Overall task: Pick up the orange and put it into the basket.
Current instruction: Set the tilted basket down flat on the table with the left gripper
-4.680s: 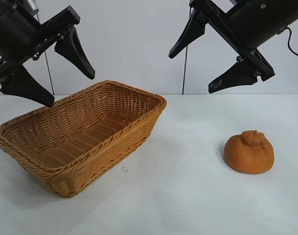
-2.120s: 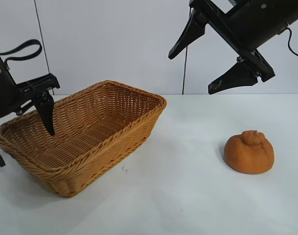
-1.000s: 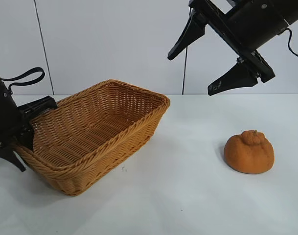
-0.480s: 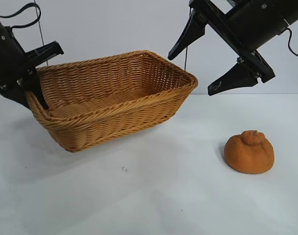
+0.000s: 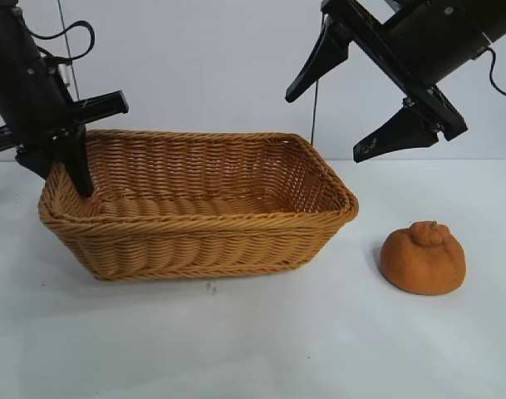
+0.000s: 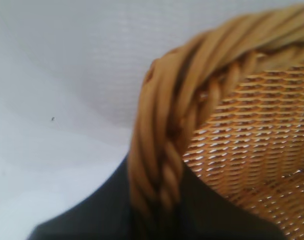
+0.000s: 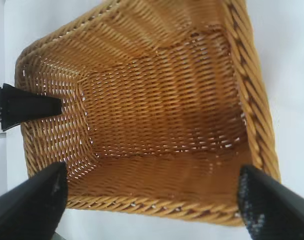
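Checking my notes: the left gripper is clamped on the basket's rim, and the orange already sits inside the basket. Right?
Not quite. The left gripper is clamped on the basket's rim, but the orange sits on the table beside the basket, as the exterior view shows.

orange (image 5: pixel 423 258): squat, dull orange, rough-skinned, with a bumpy knob on top; sits upright on the white table, below the right gripper (image 5: pixel 341 96) and well apart from it, untouched.
orange to basket: just off the basket's short end nearest the right gripper, a gap of bare table between them.
basket (image 5: pixel 194 235): large, rectangular, golden-brown wicker with flared sides and a thick braided rim; nothing inside it.
basket pose: long side facing the exterior camera, roughly level.
basket to claw: the left gripper (image 5: pixel 60 166) pinches the rim of its far-left short end, one finger inside the wall, one outside.
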### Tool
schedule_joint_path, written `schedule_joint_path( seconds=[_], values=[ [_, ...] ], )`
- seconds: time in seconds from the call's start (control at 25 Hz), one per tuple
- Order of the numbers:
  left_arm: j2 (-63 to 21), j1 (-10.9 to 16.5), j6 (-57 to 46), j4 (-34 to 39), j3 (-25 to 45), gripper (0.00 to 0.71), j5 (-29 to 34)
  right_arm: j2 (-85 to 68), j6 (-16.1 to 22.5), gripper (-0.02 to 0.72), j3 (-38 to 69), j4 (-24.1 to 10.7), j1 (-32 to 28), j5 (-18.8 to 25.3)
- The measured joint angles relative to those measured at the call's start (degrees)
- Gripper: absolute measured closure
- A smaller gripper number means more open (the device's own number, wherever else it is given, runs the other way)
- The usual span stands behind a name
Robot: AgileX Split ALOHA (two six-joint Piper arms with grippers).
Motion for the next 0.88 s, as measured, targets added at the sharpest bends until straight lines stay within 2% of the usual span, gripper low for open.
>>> schedule_joint_path(
  seconds=[0.52,0.6,0.76,0.8,0.88],
  values=[
    [7.4,0.0,3.3,-0.6,-0.7,0.616,-1.4,0.0,0.0,0.072,0.0,0.0,0.0,0.0],
    [7.4,0.0,3.4,-0.6,-0.8,0.55,-1.4,0.0,0.0,0.072,0.0,0.0,0.0,0.0],
    [7.3,0.0,3.4,-0.6,-0.9,0.268,-1.6,0.0,0.0,0.072,0.0,0.0,0.0,0.0],
    [7.2,0.0,3.4,-0.7,-0.9,0.221,-1.4,0.0,0.0,0.072,0.0,0.0,0.0,0.0],
    [6.3,0.0,3.4,-0.6,-0.9,0.178,-1.3,0.0,0.0,0.072,0.0,0.0,0.0,0.0]
  ],
)
